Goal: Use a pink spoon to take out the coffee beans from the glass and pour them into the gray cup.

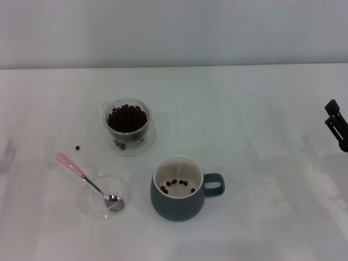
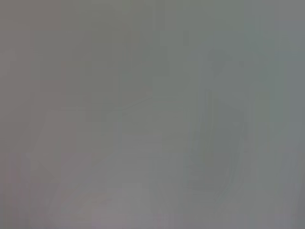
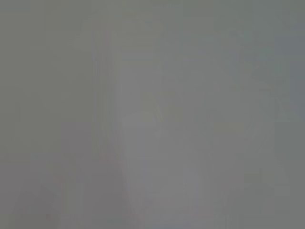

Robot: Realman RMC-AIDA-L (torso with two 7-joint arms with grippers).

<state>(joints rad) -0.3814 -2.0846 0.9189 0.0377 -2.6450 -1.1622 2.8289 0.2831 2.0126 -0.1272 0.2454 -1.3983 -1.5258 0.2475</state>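
Resting: the pink spoon [image 1: 87, 181] lies with its bowl in a clear dish [image 1: 103, 197].
A few coffee beans [image 1: 176, 185] sit in the gray cup [image 1: 182, 190]; the right gripper [image 1: 337, 124] waits at the edge, empty, and I cannot tell whether it is open.

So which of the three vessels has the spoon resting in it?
The flat clear dish, left of the gray cup: the pink spoon has its bowl inside. The glass holds only coffee beans.

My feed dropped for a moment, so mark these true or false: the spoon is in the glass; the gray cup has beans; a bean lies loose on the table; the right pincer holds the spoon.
1. The pink spoon is in the glass: false, its bowl rests in a shallow clear dish.
2. The gray cup holds a few coffee beans: true.
3. One loose bean lies on the table: true.
4. The right pincer holds the spoon: false, it sits at the right edge, away from it.
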